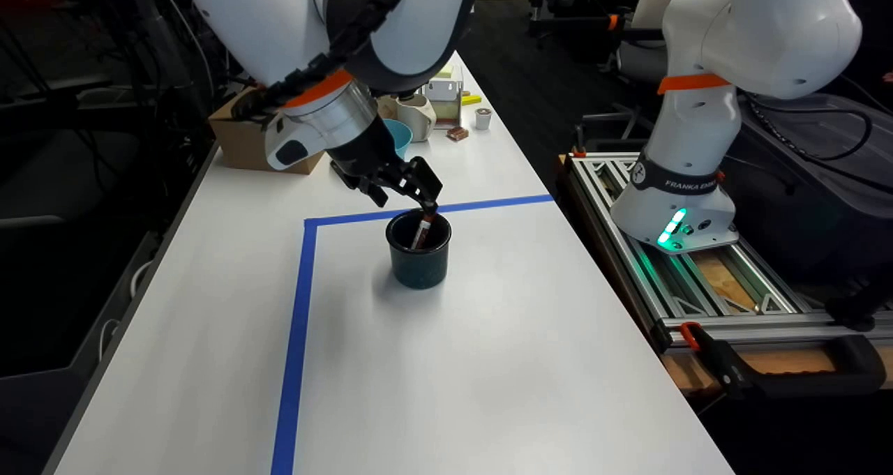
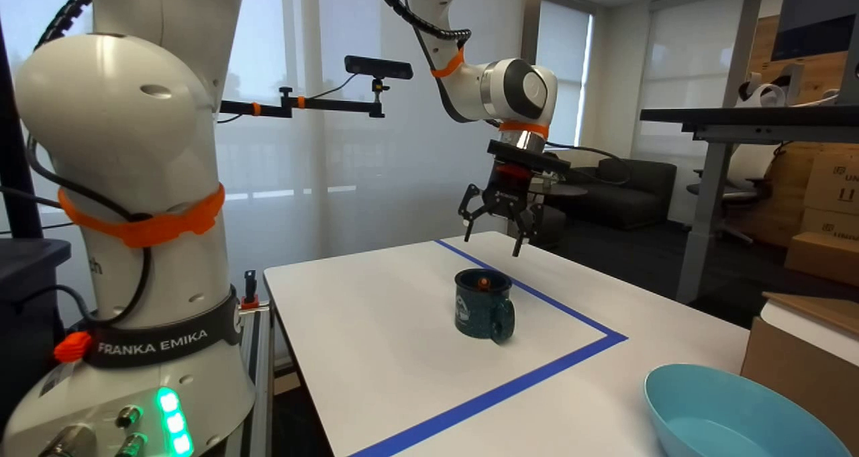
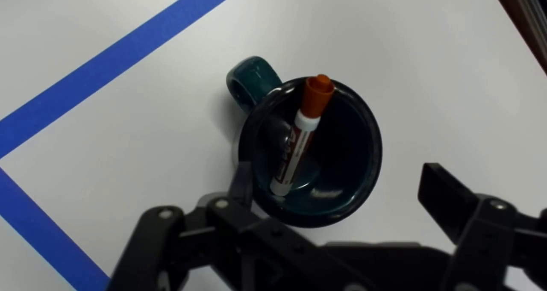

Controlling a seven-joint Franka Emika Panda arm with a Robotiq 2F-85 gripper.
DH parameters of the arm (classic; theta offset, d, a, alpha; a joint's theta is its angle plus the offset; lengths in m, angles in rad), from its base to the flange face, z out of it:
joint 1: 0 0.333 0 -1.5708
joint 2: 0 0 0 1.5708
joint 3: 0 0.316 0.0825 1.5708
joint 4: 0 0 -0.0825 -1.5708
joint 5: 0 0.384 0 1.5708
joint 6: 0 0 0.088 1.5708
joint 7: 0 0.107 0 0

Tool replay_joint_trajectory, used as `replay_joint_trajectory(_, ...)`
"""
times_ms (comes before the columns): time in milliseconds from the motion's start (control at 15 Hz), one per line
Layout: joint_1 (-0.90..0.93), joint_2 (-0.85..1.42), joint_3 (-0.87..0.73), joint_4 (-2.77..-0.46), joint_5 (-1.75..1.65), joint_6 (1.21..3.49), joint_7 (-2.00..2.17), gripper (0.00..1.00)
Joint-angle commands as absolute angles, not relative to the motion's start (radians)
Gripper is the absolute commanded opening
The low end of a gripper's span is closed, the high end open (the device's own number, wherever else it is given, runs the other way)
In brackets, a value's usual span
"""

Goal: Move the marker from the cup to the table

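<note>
The dark navy-green cup (image 1: 418, 269) stands upright on the white table (image 1: 530, 377), inside the blue tape lines; it also shows in an exterior view (image 2: 473, 317) and the wrist view (image 3: 350, 154). The marker (image 3: 301, 135), with an orange-brown cap, white band and dark red label, leans inside the cup, cap end up by the rim near the handle. It shows in both exterior views (image 1: 421, 234) (image 2: 484, 283). My gripper (image 2: 492, 246) is open and empty above the cup. In the wrist view its jaws (image 3: 337, 167) spread wide, one finger overlapping the cup's rim, the other over bare table.
A light-blue bowl (image 2: 738, 410) and a cardboard box (image 2: 798, 370) stand at one end of the table. In an exterior view a beige mug (image 1: 417, 118), a small white cup (image 1: 483, 118) and a small brown item (image 1: 457, 134) stand there too. The robot base (image 1: 673, 203) is beside the table.
</note>
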State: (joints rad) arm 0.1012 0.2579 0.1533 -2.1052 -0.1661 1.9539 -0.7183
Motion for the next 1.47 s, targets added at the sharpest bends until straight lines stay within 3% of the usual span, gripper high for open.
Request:
replay_joint_trajectory(0, 0.102, 0.279, 0.152, -2.104, -0.175, 1.940, -0.683, 1.00)
replay_joint_trajectory(333, 0.102, 0.305, 0.154, -2.098, -0.173, 1.928, -0.653, 1.00)
replay_joint_trajectory(400, 0.102, 0.307, 0.154, -2.098, -0.173, 1.927, -0.647, 0.87)
replay_joint_trajectory(467, 0.101, 0.309, 0.154, -2.098, -0.174, 1.926, -0.643, 0.81)
replay_joint_trajectory(533, 0.101, 0.309, 0.154, -2.098, -0.174, 1.927, -0.640, 0.66)
replay_joint_trajectory(867, 0.095, 0.307, 0.154, -2.113, -0.170, 1.937, -0.635, 0.27)
replay_joint_trajectory(1067, 0.091, 0.311, 0.154, -2.118, -0.169, 1.948, -0.637, 0.22)
replay_joint_trajectory(1333, 0.085, 0.316, 0.152, -2.126, -0.170, 1.953, -0.637, 0.37)
replay_joint_trajectory(1400, 0.084, 0.316, 0.152, -2.129, -0.171, 1.953, -0.638, 0.37)
